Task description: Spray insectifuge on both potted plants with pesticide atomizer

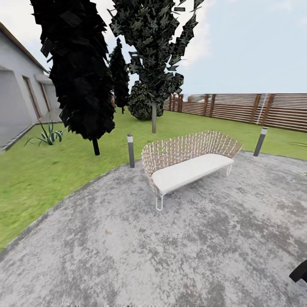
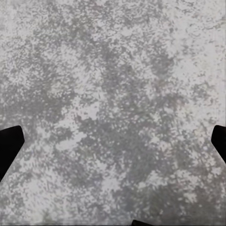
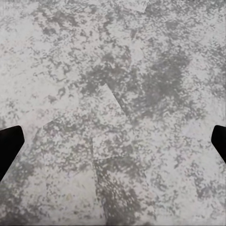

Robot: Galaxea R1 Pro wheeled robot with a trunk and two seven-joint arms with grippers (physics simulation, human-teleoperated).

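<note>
Grey speckled patio (image 1: 128, 256) underfoot, both grippers' fingers (image 2: 9, 146) apart, apparently empty, wicker bench (image 1: 189, 164) at 12 o'clock, lawn (image 1: 38, 170) at 10.

Wicker bench (image 1: 187, 164) — speckled patio (image 1: 128, 247).

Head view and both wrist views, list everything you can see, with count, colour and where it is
bench: one, woven tan back, white seat, on the patio
patio: one, grey speckled, foreground
bollard lamps: two, grey, at the patio edge; second to the right of the bench
trees: several, dark foliage, on the lawn behind the patio
spiky plant: one, green, by the house
lawn: green, around the patio
fence: brown slats, along the back right
house: grey wall, far left
left gripper: black fingertips apart, over the patio
right gripper: black fingertips apart, over the patio
</note>
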